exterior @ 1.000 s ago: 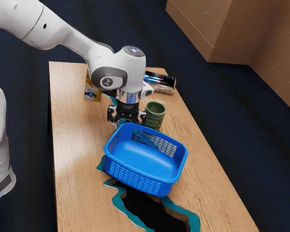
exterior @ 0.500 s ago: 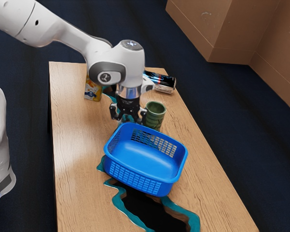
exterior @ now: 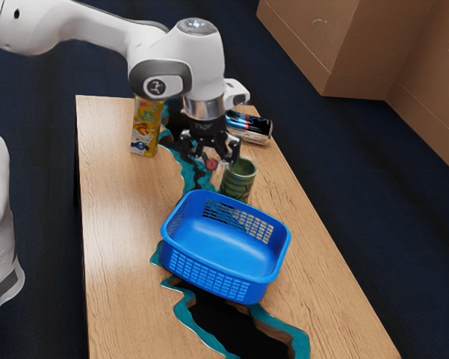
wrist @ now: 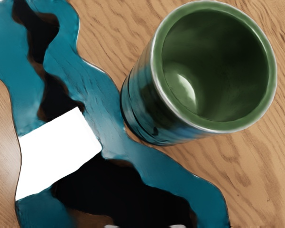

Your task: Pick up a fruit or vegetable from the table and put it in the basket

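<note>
Order of description: exterior view's left to right.

A yellow carton stands upright on the wooden table. It is not part of the operation.

The gripper is located above the tabletop, on the far side of the basket. Its two fingers are closed on a small red item, judged to be the fruit or vegetable specified. The item sits low between the fingertips, off the table. Its exact kind cannot be determined.

The blue basket rests upright on the table, partly over the teal and black inlay. Its visible floor bears no item. The red item is outside the rim.

The green cup stands upright just beyond the basket and near the gripper. Further off, a dark can lies on its side.

Status: the pick-up stage appears complete; the deposit stage is outstanding. Remaining steps, as judged: carry the item over the near rim of travel, center it above the basket floor, lower, and release. Maintain clearance from the cup during transfer; contact could tip it or dislodge the item.
</note>
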You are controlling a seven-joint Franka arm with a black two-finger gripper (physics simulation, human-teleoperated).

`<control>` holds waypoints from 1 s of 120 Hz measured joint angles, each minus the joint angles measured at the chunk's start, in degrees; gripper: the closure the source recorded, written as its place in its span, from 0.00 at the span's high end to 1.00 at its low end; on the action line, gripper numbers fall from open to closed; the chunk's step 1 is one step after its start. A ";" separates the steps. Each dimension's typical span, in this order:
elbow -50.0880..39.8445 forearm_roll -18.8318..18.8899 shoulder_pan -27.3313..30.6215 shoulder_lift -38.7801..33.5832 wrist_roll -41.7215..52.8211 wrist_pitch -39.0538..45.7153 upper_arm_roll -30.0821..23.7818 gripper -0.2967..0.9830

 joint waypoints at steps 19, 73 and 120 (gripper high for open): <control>2.54 0.65 0.03 -1.01 0.31 -2.18 -3.75 0.30; 4.45 -0.08 -0.03 1.17 0.77 -3.19 -11.58 0.36; 4.59 -0.62 0.04 2.01 1.11 -1.66 -13.31 0.74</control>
